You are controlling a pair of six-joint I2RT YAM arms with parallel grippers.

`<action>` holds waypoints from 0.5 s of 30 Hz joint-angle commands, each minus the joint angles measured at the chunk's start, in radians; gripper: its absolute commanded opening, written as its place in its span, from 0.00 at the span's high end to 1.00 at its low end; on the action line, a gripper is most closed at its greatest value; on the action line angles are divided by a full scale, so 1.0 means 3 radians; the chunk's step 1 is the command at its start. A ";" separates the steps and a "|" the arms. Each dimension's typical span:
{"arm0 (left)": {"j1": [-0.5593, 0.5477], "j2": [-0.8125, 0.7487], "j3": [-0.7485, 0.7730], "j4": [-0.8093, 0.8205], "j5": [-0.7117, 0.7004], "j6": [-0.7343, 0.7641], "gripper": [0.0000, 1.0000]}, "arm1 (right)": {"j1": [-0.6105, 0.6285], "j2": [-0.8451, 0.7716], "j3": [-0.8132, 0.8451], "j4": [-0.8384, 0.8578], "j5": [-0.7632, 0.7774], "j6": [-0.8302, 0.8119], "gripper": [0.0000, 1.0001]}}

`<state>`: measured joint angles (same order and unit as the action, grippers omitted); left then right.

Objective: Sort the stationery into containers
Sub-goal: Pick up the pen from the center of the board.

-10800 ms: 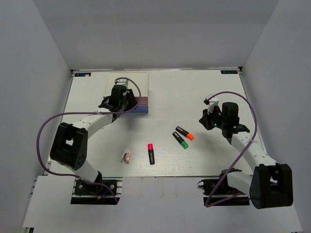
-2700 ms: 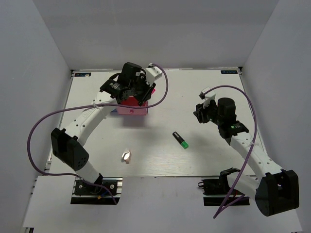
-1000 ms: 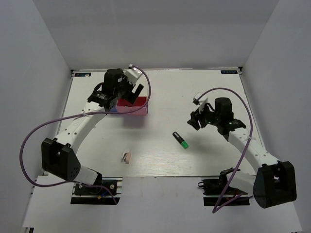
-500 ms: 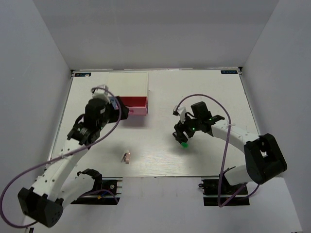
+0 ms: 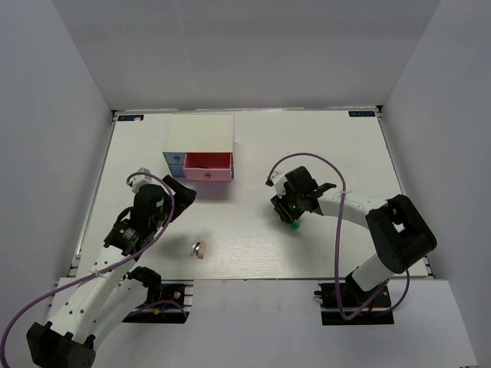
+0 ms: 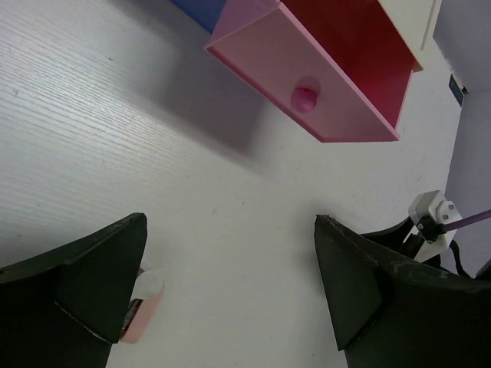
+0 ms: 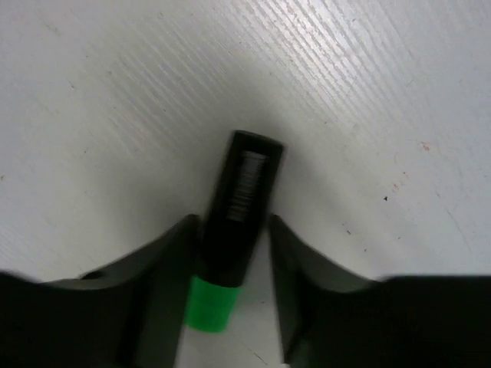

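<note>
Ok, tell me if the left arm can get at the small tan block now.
Probably yes: the left tool hangs open, nothing stands between, and the tan block lies on the table, below and in front of its fingers.

**Change across the sequence.** The left gripper (image 6: 230,284) has withdrawn from the drawer box (image 5: 199,130) at upper left to the lower left of the frame, jaws wide apart. The pink drawer (image 5: 209,175), earlier shut, stands pulled out. The orange and pink-red highlighters have gone from the bench (image 5: 322,146). The right gripper (image 7: 230,245) has descended from the right onto the green highlighter (image 7: 234,222), jaws flanking it closely.
</note>
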<state>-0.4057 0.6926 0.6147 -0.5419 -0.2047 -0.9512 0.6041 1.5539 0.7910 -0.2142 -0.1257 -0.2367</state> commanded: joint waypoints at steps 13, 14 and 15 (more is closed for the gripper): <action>0.0013 0.0084 -0.0510 0.0615 0.0487 -0.0153 0.17 | 0.0027 -0.0644 0.0569 -0.0401 -0.1415 -0.1291 0.91; 0.0013 0.0084 -0.0556 0.0615 0.0488 -0.0153 0.18 | 0.0017 -0.0634 0.0650 -0.0416 -0.1563 -0.1353 0.91; 0.0013 0.0120 -0.0586 0.0615 0.0528 -0.0153 0.18 | 0.0027 -0.0649 0.0904 -0.0426 -0.1605 -0.1445 0.91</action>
<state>-0.4057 0.7212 0.4606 -0.4057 -0.0925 -1.0027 0.6075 1.4094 0.9112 -0.3458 -0.4164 -0.5140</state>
